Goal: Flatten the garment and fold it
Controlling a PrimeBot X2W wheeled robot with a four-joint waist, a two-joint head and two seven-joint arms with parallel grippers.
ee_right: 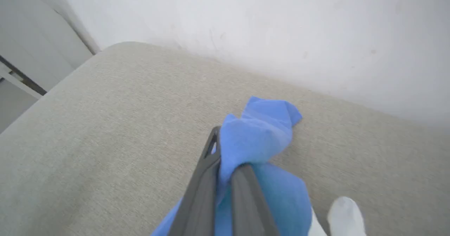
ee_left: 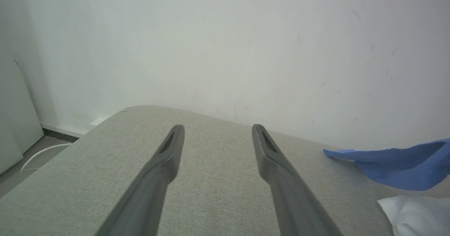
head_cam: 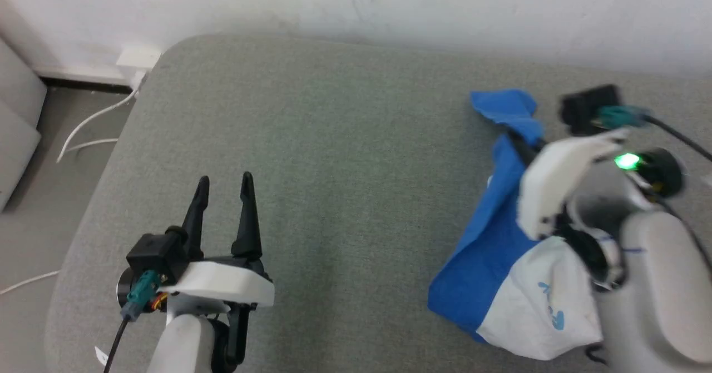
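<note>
The shirt (head_cam: 489, 250) is bunched in a heap on the right side of the grey cushion (head_cam: 334, 139), not flat and not folded. It shows blue cloth on top and to the left, and white body with a blue print at the near edge. The heap's long axis runs roughly from the near right edge up toward the wall (head_cam: 389, 0), ending in a blue flap at the far end.

The right gripper (ee_right: 225, 155) is clamped tight on a blue fold, probably a sleeve or shoulder. In the right wrist view the cloth is pinched between the two fingers and bulges out past the tips. In the head view this arm is blurred and covers much of the heap.

The left gripper (head_cam: 225, 179) has its jaws spread wide and holds nothing. It hovers over bare cushion at the near left, well apart from the shirt. In the left wrist view the shirt (ee_left: 397, 165) lies off to its right, with blue above white.

Key relation: the right arm is the one on the shirt, and everything lies to the left gripper's right. Spreading the shirt likely needs the left arm to cross rightward for a second hold. The free end could drag or twist if the shirt is pulled by one point.
</note>
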